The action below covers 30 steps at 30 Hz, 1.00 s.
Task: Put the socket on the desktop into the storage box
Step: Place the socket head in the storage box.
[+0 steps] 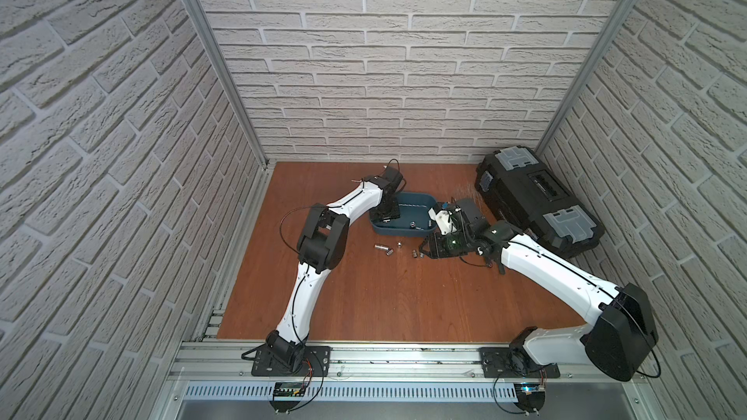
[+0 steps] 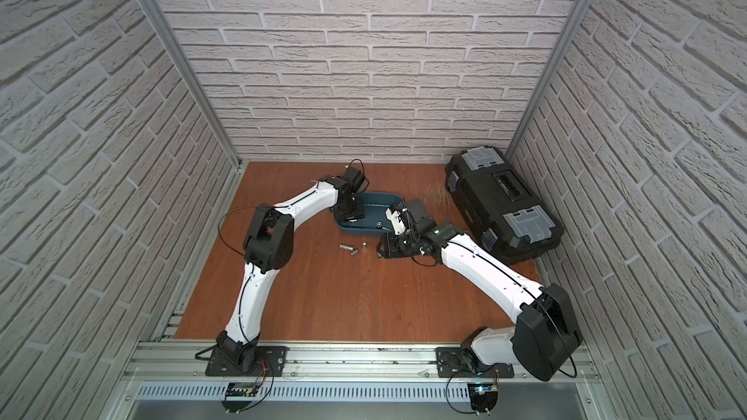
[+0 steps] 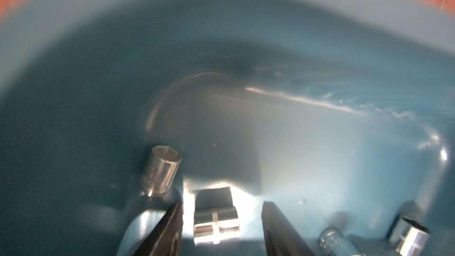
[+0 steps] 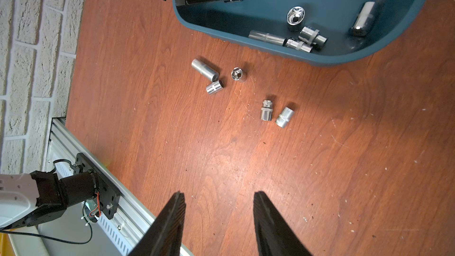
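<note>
The left gripper (image 3: 222, 205) sits low inside the shallow teal plastic storage box (image 3: 320, 33), jaws parted clear of a short knurled steel socket (image 3: 216, 225), so the drop looks done; the right gripper (image 4: 219, 193), open and empty, hovers over the reddish wood-grain desktop (image 4: 246, 158), where five loose chrome sockets (image 4: 239, 74) lie, probably its next pick.

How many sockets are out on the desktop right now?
5, on the desktop beside the storage box: long socket, short socket next to it, upright socket, and apart from those, stepped socket beside knurled socket. The arms may hide more.
</note>
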Tool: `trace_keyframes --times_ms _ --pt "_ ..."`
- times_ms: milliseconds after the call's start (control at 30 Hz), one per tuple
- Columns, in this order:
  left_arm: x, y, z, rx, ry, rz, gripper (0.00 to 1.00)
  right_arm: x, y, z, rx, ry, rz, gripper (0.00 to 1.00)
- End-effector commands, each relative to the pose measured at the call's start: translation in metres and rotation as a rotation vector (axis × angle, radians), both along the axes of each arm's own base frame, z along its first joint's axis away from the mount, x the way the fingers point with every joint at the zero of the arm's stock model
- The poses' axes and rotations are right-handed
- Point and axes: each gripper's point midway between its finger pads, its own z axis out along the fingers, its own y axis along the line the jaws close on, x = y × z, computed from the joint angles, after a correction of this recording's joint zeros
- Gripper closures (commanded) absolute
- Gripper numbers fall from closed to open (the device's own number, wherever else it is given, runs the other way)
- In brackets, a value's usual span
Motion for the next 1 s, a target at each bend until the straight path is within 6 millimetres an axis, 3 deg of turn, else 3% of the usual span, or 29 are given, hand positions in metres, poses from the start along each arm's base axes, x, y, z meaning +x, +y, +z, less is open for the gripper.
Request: trace_keyframes --times_ms 0,400,700,967 --pt "0.003 0.004 0.035 -0.017 -0.059 -0.005 0.42 0.002 -0.002 0.010 0.013 -0.038 -0.007 0.49" --pt "-0.010 -0.009 0.093 -0.102 -0.149 -0.064 0.40 -0.003 -0.009 0.015 -0.005 -0.037 -0.024 0.47" --pt "-0.057 -0.017 0.116 -0.184 -0.171 -0.139 0.40 -0.010 -0.019 0.010 -0.069 -0.014 -0.036 0.46" --pt "-0.112 -0.013 0.109 -0.222 -0.150 -0.201 0.40 -0.014 -0.018 0.002 -0.123 -0.002 -0.028 0.46"
